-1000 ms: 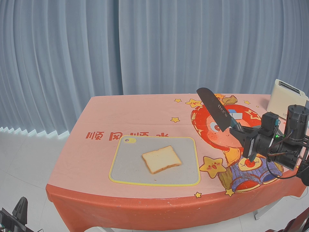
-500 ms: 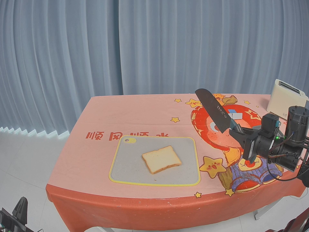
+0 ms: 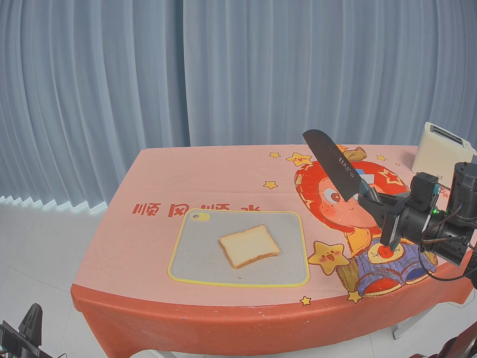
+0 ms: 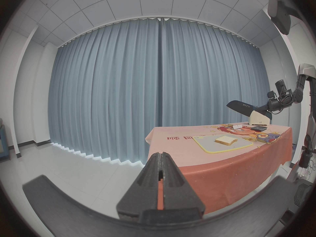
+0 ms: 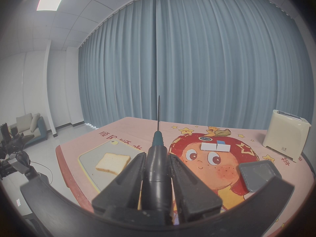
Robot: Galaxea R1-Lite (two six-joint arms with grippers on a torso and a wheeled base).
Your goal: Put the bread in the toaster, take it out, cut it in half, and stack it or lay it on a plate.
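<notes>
One slice of bread [image 3: 250, 246] lies flat on a grey cutting board with a yellow rim [image 3: 198, 259] near the table's front. My right gripper [image 3: 371, 201] is shut on the handle of a black knife [image 3: 332, 164], held in the air to the right of the board with the blade pointing up and back-left. In the right wrist view the knife [image 5: 157, 148] sits between the fingers [image 5: 131, 178], edge-on, with the bread [image 5: 113, 163] ahead and below. The cream toaster [image 3: 441, 153] stands at the back right. My left gripper [image 4: 160, 181] hangs shut, low and left of the table.
A dark grey plate [image 5: 260, 173] lies on the table in front of the toaster [image 5: 285, 130]. A small white and blue block [image 3: 364, 177] sits on the cartoon print behind the knife. The table's far left is bare cloth; a curtain hangs behind.
My right arm has shifted slightly to the right with the knife, and the blade tip has risen a little. The bread, board and left arm have not moved.
</notes>
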